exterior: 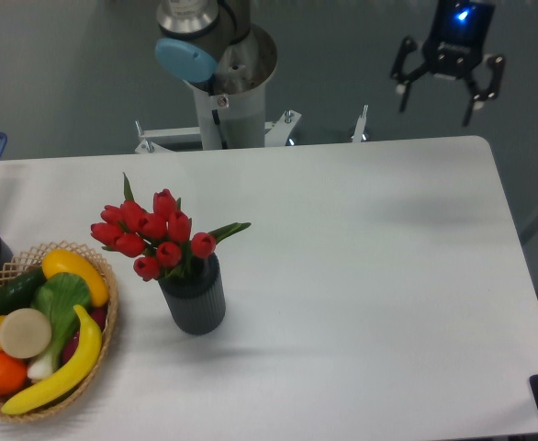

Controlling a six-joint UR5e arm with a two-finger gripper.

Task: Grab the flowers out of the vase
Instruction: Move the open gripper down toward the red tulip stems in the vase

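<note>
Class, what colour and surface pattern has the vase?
Dark grey vase with vertical ribs, in the fixed camera view.

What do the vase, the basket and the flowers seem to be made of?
Vase: looks like matte dark grey plastic or ceramic; even vertical ribs and no shine, so I cannot tell which. Basket: woven wicker, with tan strands visible along the rim. Flowers: possibly artificial, as the red buds look very uniform, but real tulips cannot be ruled out.

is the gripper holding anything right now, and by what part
Nothing is held. The gripper hangs open above the table's far right edge, well apart from the flowers in the vase.
</note>
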